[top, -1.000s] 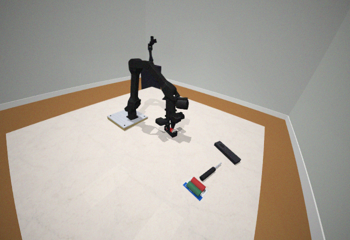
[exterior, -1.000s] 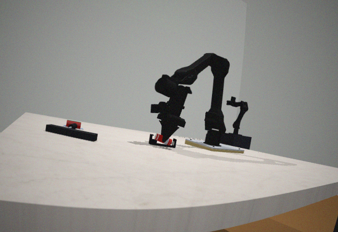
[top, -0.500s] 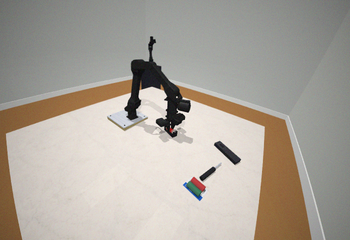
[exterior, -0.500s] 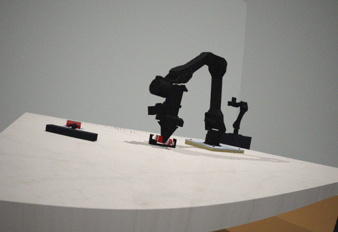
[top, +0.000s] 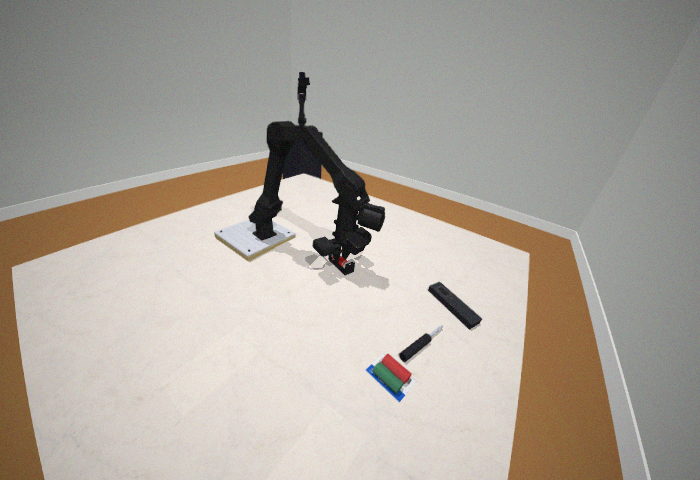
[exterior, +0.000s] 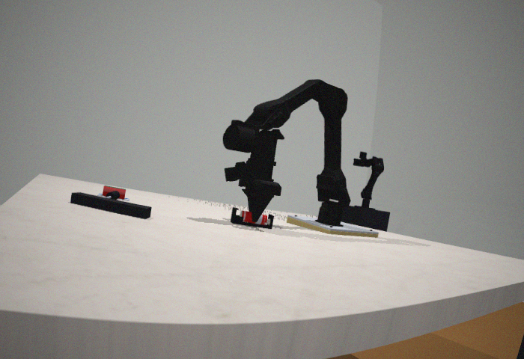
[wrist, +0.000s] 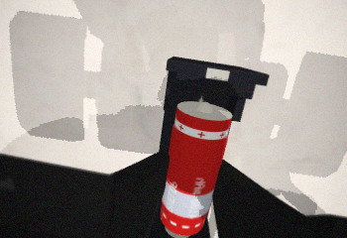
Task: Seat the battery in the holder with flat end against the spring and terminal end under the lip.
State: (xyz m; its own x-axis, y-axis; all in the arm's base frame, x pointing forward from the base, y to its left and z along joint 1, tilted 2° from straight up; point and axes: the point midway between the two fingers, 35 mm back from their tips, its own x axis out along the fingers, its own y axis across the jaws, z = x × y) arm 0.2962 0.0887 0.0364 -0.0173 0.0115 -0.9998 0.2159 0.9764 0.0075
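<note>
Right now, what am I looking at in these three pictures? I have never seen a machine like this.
It is one black robot arm bolted to a pale table. Its jaws, the gripper, are shut on a red and white battery.

One picture looks down from high up, one looks across the table from the side, and one comes from a camera at the arm's wrist, looking along the battery.

The battery sits low over a small black holder, where it is meant to lie; whether it has settled in I cannot tell.

Also on the table, apart from the arm: a long black bar, a small black-handled tool, and a red roll and a green roll on a blue tray.
</note>
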